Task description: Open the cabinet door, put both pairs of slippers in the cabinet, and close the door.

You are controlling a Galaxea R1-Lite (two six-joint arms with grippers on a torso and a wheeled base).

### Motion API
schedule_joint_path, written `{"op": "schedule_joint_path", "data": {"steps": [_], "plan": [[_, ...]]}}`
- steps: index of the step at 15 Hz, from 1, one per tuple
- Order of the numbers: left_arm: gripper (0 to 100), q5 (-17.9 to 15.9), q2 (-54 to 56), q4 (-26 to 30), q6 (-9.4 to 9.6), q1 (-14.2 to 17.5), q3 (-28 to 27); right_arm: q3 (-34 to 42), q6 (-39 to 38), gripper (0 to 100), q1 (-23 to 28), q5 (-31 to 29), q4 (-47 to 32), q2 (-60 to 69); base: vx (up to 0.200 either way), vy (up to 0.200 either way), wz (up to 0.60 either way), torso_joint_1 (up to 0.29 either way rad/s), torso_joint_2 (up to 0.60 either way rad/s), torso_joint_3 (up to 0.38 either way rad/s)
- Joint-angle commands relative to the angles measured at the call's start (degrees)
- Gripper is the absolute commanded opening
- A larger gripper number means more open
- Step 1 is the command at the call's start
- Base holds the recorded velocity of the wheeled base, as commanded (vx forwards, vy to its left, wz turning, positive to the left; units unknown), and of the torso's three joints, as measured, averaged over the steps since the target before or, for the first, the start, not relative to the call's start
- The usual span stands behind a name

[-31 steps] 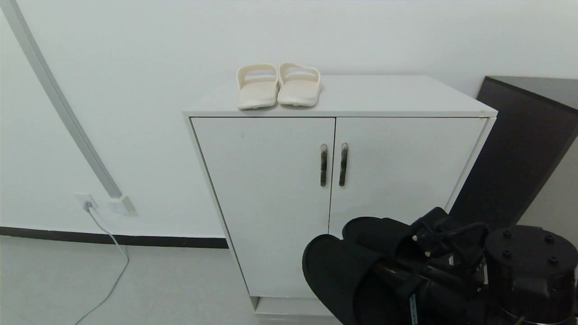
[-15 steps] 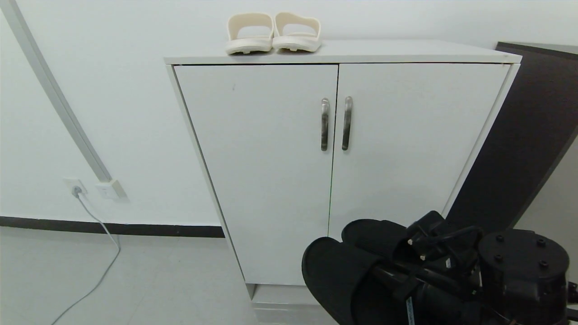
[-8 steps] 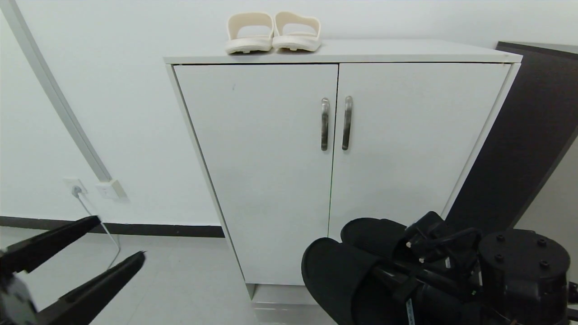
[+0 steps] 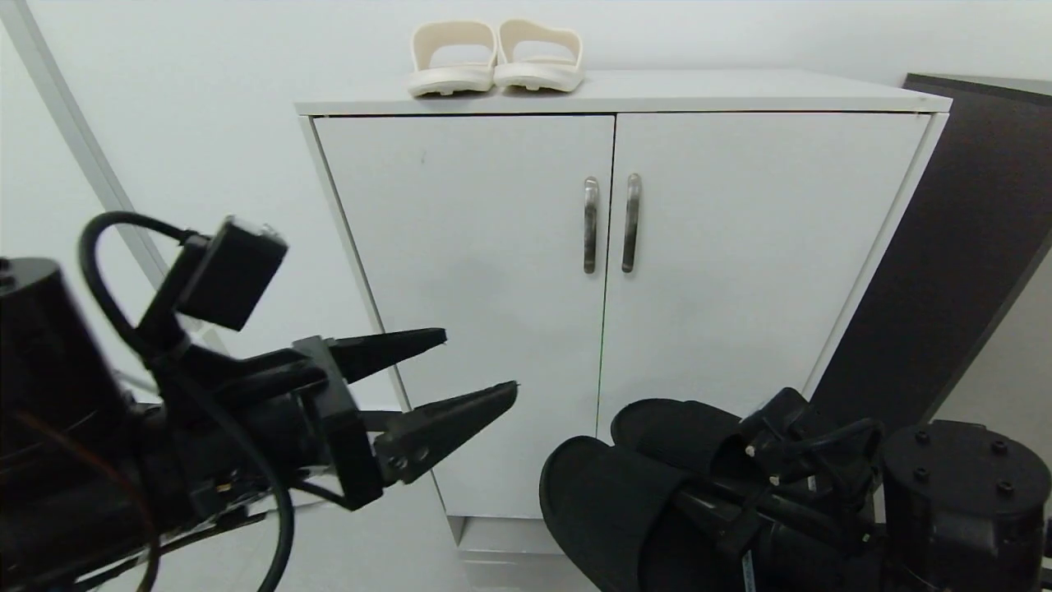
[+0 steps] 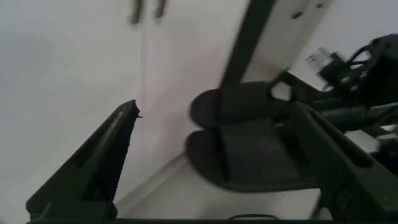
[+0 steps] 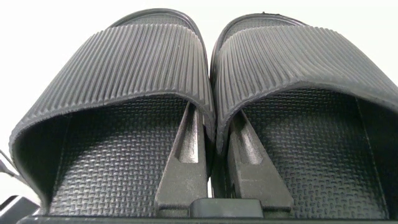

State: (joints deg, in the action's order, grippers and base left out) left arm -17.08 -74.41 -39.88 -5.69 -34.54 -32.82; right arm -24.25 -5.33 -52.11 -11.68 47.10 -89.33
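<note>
A white two-door cabinet (image 4: 493, 329) stands shut, with two metal handles (image 4: 590, 224) at the middle. A cream pair of slippers (image 4: 496, 56) rests on its top. My right gripper (image 6: 212, 155) is shut on the black pair of slippers (image 4: 625, 485), one finger (image 6: 183, 155) inside each slipper, pinching their inner sides together low in front of the right door. My left gripper (image 4: 472, 366) is open, held in front of the left door's lower half, below the handles. In the left wrist view the black slippers (image 5: 249, 143) lie beyond its fingers.
A dark panel (image 4: 962, 263) stands right of the cabinet. A grey conduit (image 4: 74, 131) runs slantwise down the white wall on the left. Grey floor lies in front of the cabinet.
My left arm has risen from the lower left and now points at the left door, gripper open. Earlier the head camera dropped lower. The right gripper and black slippers have stayed put.
</note>
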Motion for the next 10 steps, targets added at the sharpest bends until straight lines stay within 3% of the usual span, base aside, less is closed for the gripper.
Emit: {"op": "schedule_joint_path", "data": {"steps": [1,4,8,10], "plan": [[100,-0.3,-8.8,1.3,-1.95,-2.6,-8.9,0.1,0.0,0,0.2,0.0,0.0,-0.1,0.000,0.000,0.00,0.000,0.00,0.000],[100,-0.3,-17.6,-3.9,-4.77,-2.7,-17.5,0.1,0.0,0,0.3,0.1,0.0,-1.3,0.000,0.000,0.00,0.000,0.00,0.000],[100,-2.3,-23.3,-3.3,-4.59,-5.0,-24.1,0.1,0.0,0,1.3,0.1,0.0,-1.3,0.000,0.000,0.00,0.000,0.00,0.000],[100,-4.8,-26.7,5.6,-4.59,-5.0,-32.7,0.2,0.0,0,1.4,0.1,0.0,-1.4,0.000,0.000,0.00,0.000,0.00,0.000]]}}
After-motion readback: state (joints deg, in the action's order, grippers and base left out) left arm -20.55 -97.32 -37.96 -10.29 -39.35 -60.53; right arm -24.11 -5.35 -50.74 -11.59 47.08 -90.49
